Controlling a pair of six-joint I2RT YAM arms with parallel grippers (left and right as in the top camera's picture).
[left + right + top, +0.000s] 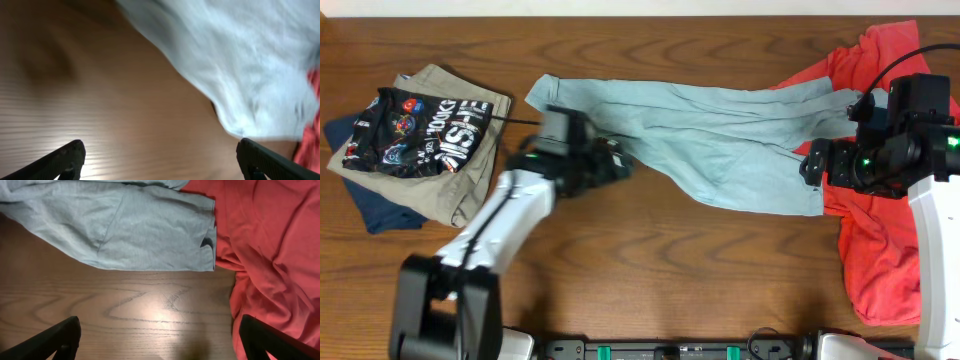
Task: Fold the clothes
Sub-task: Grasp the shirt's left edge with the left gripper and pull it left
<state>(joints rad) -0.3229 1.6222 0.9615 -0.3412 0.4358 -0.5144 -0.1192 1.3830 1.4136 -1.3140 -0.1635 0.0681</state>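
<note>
The clothes, a pale sky-blue T-shirt (720,140), lie loosely stretched across the middle of the table, bunched and wrinkled. My left gripper (620,165) sits at the shirt's lower left edge. In the blurred left wrist view it (160,165) is open over bare wood, and the shirt (240,60) lies above and to the right of it. My right gripper (812,165) is at the shirt's right end. It (160,342) is open above bare table, nothing between its fingers (55,342), and the shirt's hem (150,235) lies just beyond.
A red garment (880,240) lies crumpled at the right, under the right arm and touching the shirt's end (265,255). At the left is a stack: a black garment with white lettering (420,130) on khaki (460,190) and navy (380,215) ones.
</note>
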